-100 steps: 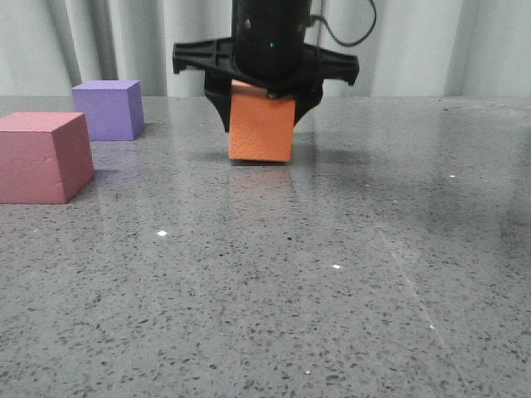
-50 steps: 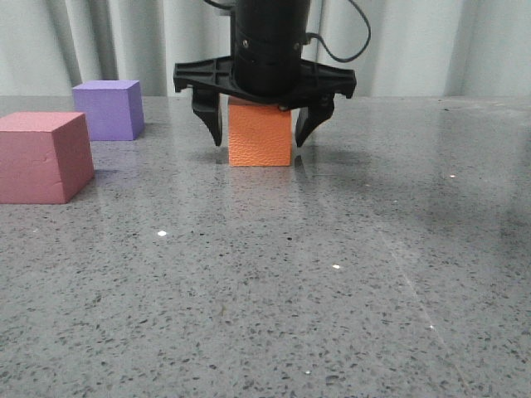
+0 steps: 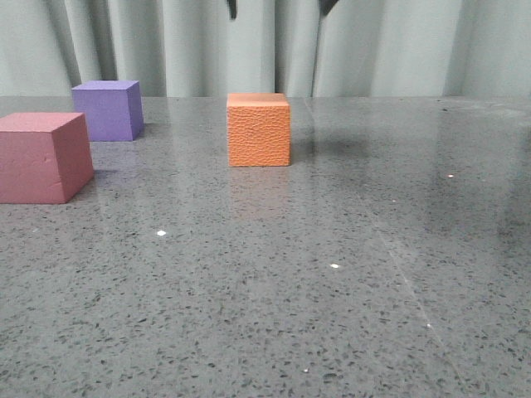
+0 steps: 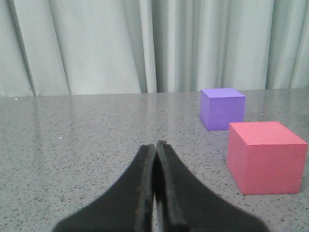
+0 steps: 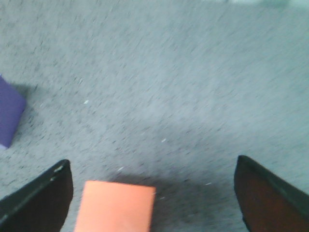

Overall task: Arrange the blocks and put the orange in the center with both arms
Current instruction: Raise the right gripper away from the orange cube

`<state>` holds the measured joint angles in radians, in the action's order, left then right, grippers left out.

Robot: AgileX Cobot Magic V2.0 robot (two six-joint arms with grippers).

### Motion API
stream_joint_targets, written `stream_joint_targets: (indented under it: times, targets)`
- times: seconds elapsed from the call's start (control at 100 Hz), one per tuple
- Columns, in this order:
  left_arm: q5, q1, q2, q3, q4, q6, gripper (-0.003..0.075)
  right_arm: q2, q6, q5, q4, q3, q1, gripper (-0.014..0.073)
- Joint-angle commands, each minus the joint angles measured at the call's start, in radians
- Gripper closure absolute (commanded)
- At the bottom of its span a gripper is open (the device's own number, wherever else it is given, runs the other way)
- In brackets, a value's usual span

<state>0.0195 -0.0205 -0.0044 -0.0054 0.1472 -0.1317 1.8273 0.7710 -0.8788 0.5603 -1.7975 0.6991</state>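
A grey speckled stone bench [image 3: 274, 282] with a glossy, reflective top fills the front view, backed by a pale pleated curtain [image 3: 390, 46].

Nearest on the bench, at the left edge of the front view, stands the pink-red foam cube [image 3: 43, 157], resting flat, its front face plain. Farther back and near the middle of the front view stands the orange foam cube [image 3: 259, 129]. Its front face is pebbled, leather-like; its top is smoother and lighter. It sits square and upright on the bench, nothing touching it, well apart from the other two blocks. Farthest back on the left is the purple foam cube [image 3: 108, 109], plain-faced, standing just behind the pink-red cube with a gap between them.

Left end effector [image 4: 155, 145]: the two black fingers are pressed together with nothing between them, low over the bench. The purple cube [image 4: 222, 108] and pink-red cube [image 4: 265, 156] appear ahead of it in its wrist view.

Right end effector [image 5: 153, 193]: fingers spread wide apart, holding nothing, raised above the bench. The orange cube [image 5: 117, 205] lies below, between the fingers and nearer one of them. Only two dark fingertips [image 3: 231, 7] show at the top edge of the front view. That wrist view is blurred.
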Motion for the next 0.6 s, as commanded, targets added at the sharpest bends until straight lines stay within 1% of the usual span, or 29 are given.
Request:
stream_joint_targets:
  times: [0.0, 0.11, 0.25, 0.33, 0.43, 0.51, 0.59]
  targets:
    - [-0.086, 0.002, -0.032, 0.056, -0.007, 0.000, 0.0739, -0.094, -0.021, 0.010, 0.118, -0.007, -0.004, -0.0071]
    - [-0.086, 0.002, -0.032, 0.056, -0.007, 0.000, 0.0739, -0.164, -0.021, 0.003, 0.198, 0.075, -0.008, -0.0055]
    - [-0.086, 0.002, -0.032, 0.056, -0.007, 0.000, 0.0739, -0.294, -0.004, 0.044, 0.223, 0.261, -0.052, 0.0026]
    - [-0.086, 0.002, -0.032, 0.056, -0.007, 0.000, 0.0739, -0.389, 0.029, 0.100, 0.223, 0.408, -0.109, 0.0072]
    - [-0.086, 0.002, -0.032, 0.056, -0.007, 0.000, 0.0739, -0.506, 0.065, 0.173, 0.223, 0.565, -0.198, 0.0099]
    - [-0.086, 0.002, -0.032, 0.056, -0.007, 0.000, 0.0739, -0.593, 0.072, 0.204, 0.223, 0.670, -0.260, 0.0111]
    - [-0.086, 0.002, -0.032, 0.056, -0.007, 0.000, 0.0739, -0.674, 0.075, 0.215, 0.223, 0.757, -0.324, 0.0156]
